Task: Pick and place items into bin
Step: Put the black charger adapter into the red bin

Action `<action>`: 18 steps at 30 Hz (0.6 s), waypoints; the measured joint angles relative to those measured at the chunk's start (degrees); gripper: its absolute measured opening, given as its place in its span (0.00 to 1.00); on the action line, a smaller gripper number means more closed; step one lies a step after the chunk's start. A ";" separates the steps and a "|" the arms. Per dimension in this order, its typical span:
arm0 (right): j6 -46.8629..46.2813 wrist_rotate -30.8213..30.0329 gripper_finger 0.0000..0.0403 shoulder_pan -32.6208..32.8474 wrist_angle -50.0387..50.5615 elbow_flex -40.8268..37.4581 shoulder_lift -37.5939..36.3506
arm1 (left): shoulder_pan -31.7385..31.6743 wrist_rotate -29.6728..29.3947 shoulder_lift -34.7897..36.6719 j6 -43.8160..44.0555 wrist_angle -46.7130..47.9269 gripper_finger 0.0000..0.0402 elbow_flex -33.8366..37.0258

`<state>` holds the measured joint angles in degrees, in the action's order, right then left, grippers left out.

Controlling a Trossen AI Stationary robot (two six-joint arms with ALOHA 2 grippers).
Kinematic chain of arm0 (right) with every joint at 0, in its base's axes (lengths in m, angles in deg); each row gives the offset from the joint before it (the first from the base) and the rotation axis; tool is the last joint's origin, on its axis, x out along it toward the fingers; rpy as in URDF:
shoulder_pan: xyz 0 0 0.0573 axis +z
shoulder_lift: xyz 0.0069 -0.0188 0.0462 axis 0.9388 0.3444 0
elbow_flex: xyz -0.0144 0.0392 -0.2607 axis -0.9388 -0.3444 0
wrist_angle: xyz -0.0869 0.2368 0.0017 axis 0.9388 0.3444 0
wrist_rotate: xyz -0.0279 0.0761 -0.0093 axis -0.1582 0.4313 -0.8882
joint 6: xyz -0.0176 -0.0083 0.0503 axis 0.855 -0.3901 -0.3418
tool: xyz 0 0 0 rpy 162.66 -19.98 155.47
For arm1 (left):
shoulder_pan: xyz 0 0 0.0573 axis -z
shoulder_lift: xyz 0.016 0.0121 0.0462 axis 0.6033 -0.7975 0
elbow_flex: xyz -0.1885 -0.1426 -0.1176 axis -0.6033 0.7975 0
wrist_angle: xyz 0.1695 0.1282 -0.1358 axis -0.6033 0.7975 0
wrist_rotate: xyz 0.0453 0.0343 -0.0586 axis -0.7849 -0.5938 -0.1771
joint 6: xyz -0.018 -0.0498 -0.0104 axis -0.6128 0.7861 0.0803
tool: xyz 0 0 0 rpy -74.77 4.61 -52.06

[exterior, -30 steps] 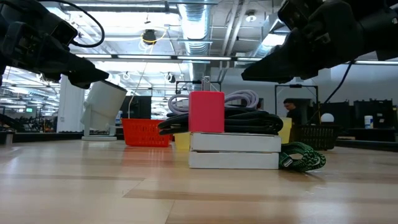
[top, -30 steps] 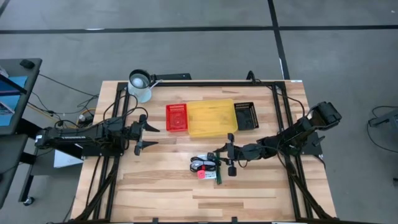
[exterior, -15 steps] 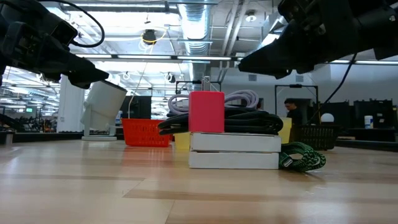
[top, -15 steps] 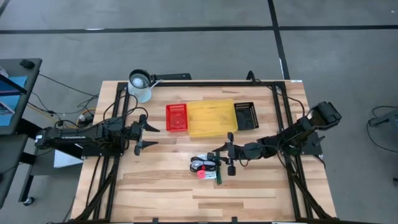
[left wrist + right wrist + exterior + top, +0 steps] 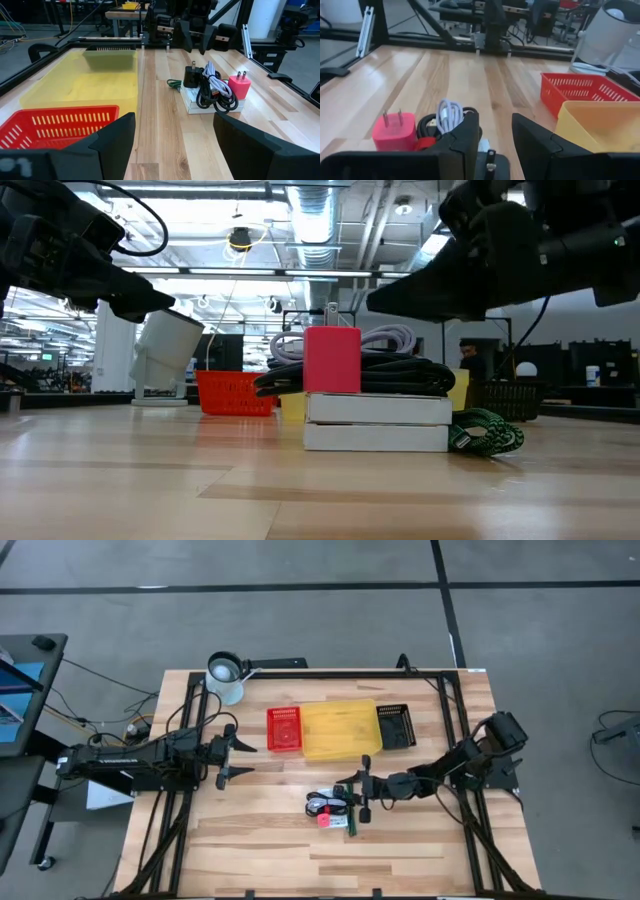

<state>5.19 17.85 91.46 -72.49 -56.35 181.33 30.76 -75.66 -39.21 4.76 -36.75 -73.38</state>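
Observation:
The items lie in one small pile (image 5: pixel 330 808) near the table's middle. A pink plug block (image 5: pixel 332 360), a coiled black cable (image 5: pixel 400 373) and a white cable (image 5: pixel 449 114) rest on two stacked flat white boxes (image 5: pixel 378 423). A green piece (image 5: pixel 487 431) lies on the wood beside them. My right gripper (image 5: pixel 352 792) hovers open just right of and above the pile (image 5: pixel 420 131), fingers pointing at it and touching nothing. My left gripper (image 5: pixel 232 755) waits open at the table's left, clear of everything.
A red bin (image 5: pixel 283 730), a yellow bin (image 5: pixel 341 730) and a black bin (image 5: pixel 396 725) stand in a row behind the pile. A tilted white cylinder on a stand sits at the far left corner. Bare wood stretches toward the near edge.
My right gripper has moved toward the table's left, closer to the pile, and sunk a little, tipping slightly downward. Its finger gap looks unchanged. The pile has stayed where it was.

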 joint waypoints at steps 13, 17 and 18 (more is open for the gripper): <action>-0.14 1.79 0.28 -1.64 1.53 0.02 0.07 | 0.00 0.01 0.02 0.00 0.00 0.65 0.02; -0.89 2.70 0.28 -1.88 2.02 0.02 0.07 | 0.00 -0.01 0.00 0.00 0.00 0.65 0.00; -0.91 3.05 0.28 -1.88 2.07 0.02 0.07 | 0.00 0.00 0.00 0.01 0.00 0.65 0.00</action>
<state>4.28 20.91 89.58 -70.42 -56.32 181.40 30.76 -75.66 -39.21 4.77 -36.75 -73.38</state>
